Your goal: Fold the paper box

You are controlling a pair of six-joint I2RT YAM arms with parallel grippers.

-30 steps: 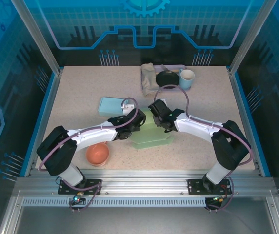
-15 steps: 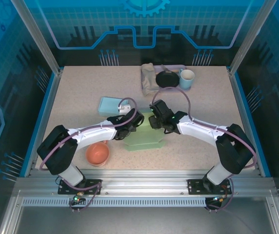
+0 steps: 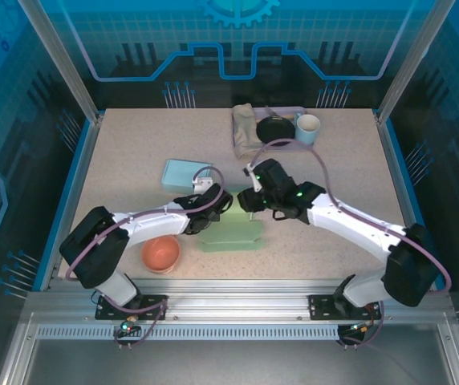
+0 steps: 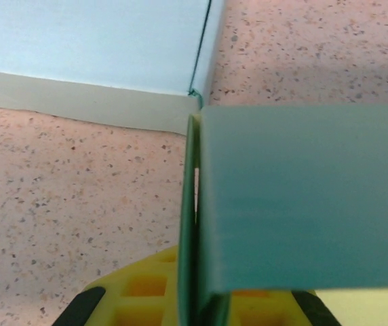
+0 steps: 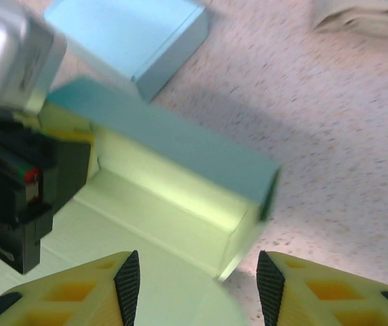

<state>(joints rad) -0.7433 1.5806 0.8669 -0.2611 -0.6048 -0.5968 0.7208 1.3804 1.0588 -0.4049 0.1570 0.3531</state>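
The box point(image 3: 231, 234), light, thin, easily creased card, lies on the surface just right of the bowl point(image 3: 160, 253). The left end effector point(image 3: 212, 210) is clenched on 1 raised flap; the right end effector point(image 3: 248, 200) hangs released. Best hold is probably the flap edges.

Left pincer point(image 4: 194, 299) clamped tight, right pincer point(image 5: 197, 272) with fingers spread apart

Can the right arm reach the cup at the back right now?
Probably yes. The right claw is open and empty, and bare table lies between it and the cup; only the dark bowl sits close beside it.
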